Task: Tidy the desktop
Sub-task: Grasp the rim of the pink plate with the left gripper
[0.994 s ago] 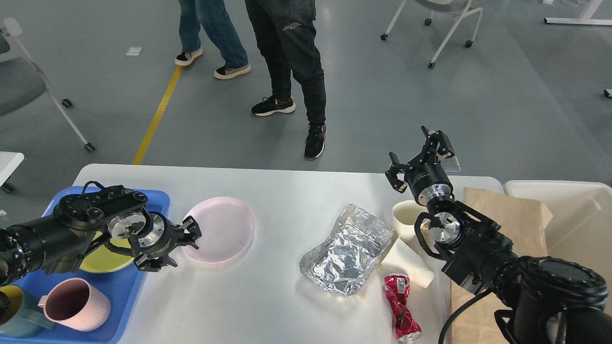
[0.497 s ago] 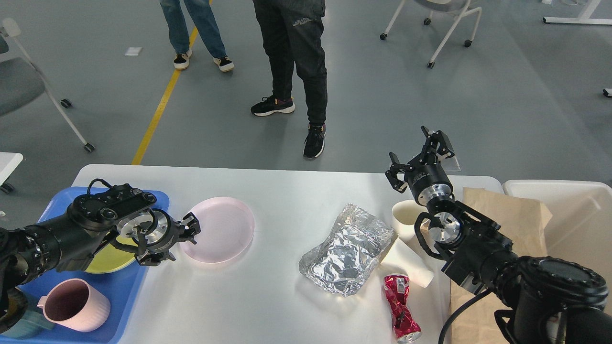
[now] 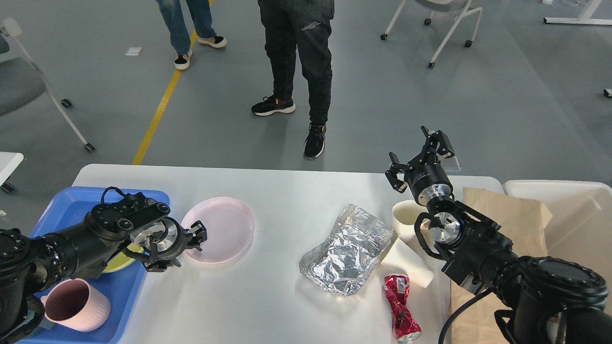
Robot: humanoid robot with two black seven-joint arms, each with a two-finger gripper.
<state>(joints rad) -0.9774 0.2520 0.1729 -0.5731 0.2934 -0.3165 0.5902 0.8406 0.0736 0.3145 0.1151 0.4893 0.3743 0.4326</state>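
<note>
White desktop filling the lower middle of the view, taken here as landmark. At its right end, cream bin with brown paper draped over its near rim; inside not visible. On its left end, blue tray holding a pink mug and a yellow plate, mostly hidden under the arm. Near the desktop's middle, crumpled foil; left of that, empty pink plate; toward the right end, two white paper cups, one upright, one lying, and by the near edge a crushed red can.

Left arm reaching low across the tray, left gripper spread at the pink plate's left rim, contact impossible to judge. Right arm raised over the desktop's far right corner, right gripper spread, empty.

Compared with half a second ago: left gripper shifted slightly rightward, nearer the plate; mug slightly more covered; right arm unchanged.
</note>
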